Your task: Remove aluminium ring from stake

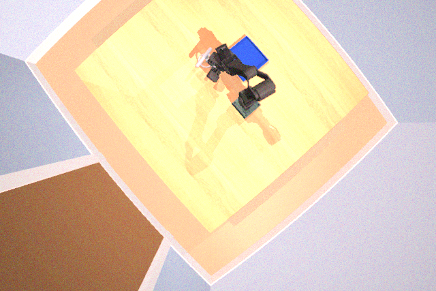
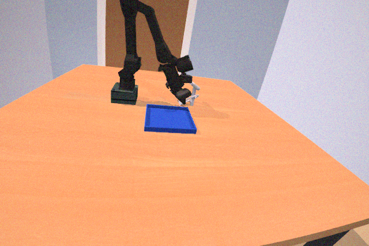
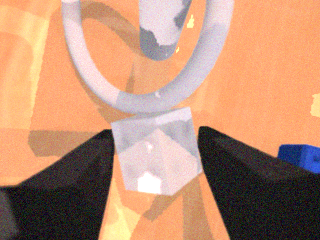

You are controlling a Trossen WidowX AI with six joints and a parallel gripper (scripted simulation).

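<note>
Gripper: the one gripper (image 1: 210, 63) (image 2: 183, 102) (image 3: 156, 136) is clamped on the tab (image 3: 157, 157), with one finger at each side of it.
Ring: the aluminium ring (image 2: 196, 96) (image 3: 149, 104) encircles the post of the steel stake (image 2: 192, 101) (image 3: 160, 30), below the cross-bar (image 1: 203, 57) (image 2: 195, 86); it is outside the tray and appears tilted in the exterior view.
Obstruction: the cross-bar spans the top of the post, above the ring.
Surroundings: the stake stands on the wooden table (image 1: 267, 171) (image 2: 179, 177); the arm rises from a dark base (image 1: 246, 114) (image 2: 123, 97), apart from the stake; a brown panel (image 1: 70, 224) (image 2: 146, 23) is beyond the table.
Count: one arm, one stake with one cross-bar, one ring with one tab, one tray.
Container: the blue tray (image 1: 248, 52) (image 2: 169, 119) (image 3: 300, 158) lies near the stake, open side up, with low walls.
Tray contents: none visible in the exterior view.
</note>
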